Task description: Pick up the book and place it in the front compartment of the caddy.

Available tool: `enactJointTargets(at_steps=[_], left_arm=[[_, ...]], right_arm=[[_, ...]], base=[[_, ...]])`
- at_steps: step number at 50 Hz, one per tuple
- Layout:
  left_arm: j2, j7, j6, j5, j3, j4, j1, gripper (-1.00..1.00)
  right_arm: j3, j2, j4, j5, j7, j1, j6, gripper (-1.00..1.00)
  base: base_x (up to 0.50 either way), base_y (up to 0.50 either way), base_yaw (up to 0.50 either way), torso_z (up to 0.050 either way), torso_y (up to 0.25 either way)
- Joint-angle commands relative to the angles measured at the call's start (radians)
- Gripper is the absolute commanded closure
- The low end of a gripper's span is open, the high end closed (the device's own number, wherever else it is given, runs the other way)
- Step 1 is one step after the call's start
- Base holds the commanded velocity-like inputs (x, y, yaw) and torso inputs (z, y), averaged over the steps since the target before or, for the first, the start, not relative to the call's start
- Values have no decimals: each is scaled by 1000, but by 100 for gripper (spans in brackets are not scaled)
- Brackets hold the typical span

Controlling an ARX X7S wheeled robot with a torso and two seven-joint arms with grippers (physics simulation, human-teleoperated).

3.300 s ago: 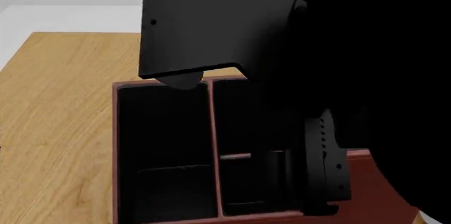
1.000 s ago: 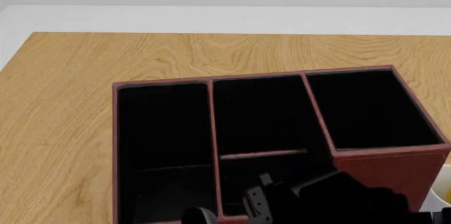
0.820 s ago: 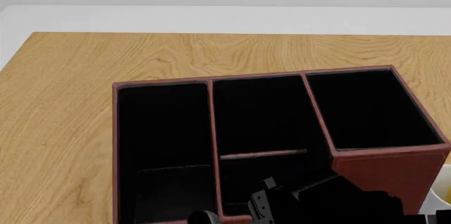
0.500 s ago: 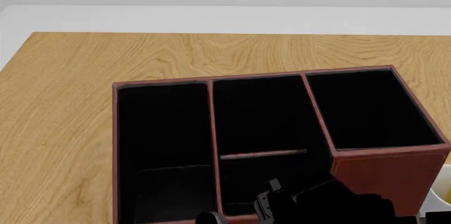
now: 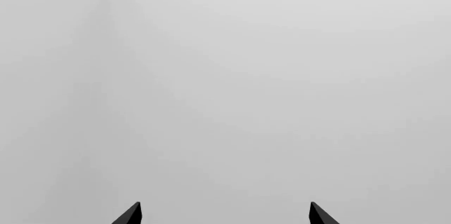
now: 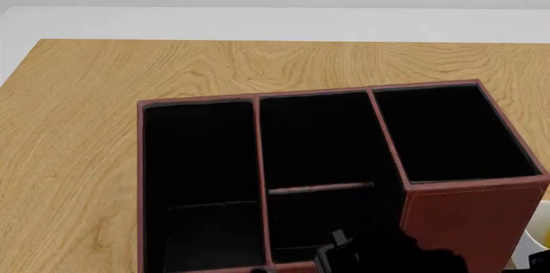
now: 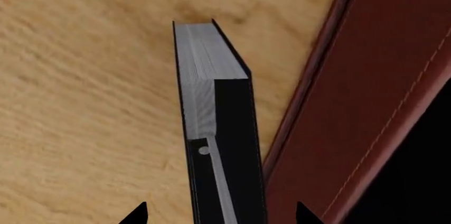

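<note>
Right wrist view: the book (image 7: 204,81) stands edge-on between the right gripper's open fingers, white page edge facing the camera, black covers on either side. The two black fingertips show only at the bottom edge, one on either side of the book. The book stands on the wooden table (image 7: 77,102), just beside the red-brown outer wall of the caddy (image 7: 352,113), outside the box, not in any compartment.

Head view: the caddy (image 6: 464,221) sits on the table (image 6: 86,125), with three long black compartments side by side; the middle one is split by a cross divider (image 6: 321,188) into a far part and a near part. A dark flat shape lies low in the leftmost compartment, too dark to identify. The right arm (image 6: 378,257) shows only as a black mass at the bottom edge, in front of the caddy's near wall. A sliver of a white-and-yellow mug (image 6: 537,231) peeks at the right edge beside the caddy.

Left wrist view: only plain grey background, with the two fingertips of the left gripper (image 5: 224,216) spread well apart and holding nothing.
</note>
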Motion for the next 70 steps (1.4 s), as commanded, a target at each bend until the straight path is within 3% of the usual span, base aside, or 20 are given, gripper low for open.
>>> enactJointTargets(at_steps=[1, 9, 10, 24, 33, 46, 70], left_arm=[[-5, -2, 8, 0, 2, -1, 2, -100], [0, 9, 13, 17, 13, -16, 0, -100], [-1, 8, 13, 16, 12, -14, 0, -100], [-6, 2, 17, 11, 17, -11, -1, -100], [-7, 5, 24, 16, 20, -13, -1, -100], [-21, -9, 33, -3, 15, 6, -3, -100], [-73, -54, 75, -38, 8, 39, 6, -100]], right_arm=[[-8, -9, 38, -8, 24, -51, -10, -100], [-15, -12, 56, -12, 27, -70, -25, -100], [-12, -13, 58, -10, 29, -71, -21, 100], [-6, 4, 23, -13, 26, -46, -30, 100], [19, 34, -59, -7, -2, 55, -4, 100], [92, 61, -177, 24, -45, 198, 46, 100], [234, 64, -246, 108, -93, 311, 113, 100]], base=[[0, 0, 0, 0, 0], [0, 0, 0, 0, 0], [0, 0, 0, 0, 0], [0, 0, 0, 0, 0], [0, 0, 0, 0, 0], [0, 0, 0, 0, 0], [0, 0, 0, 0, 0]])
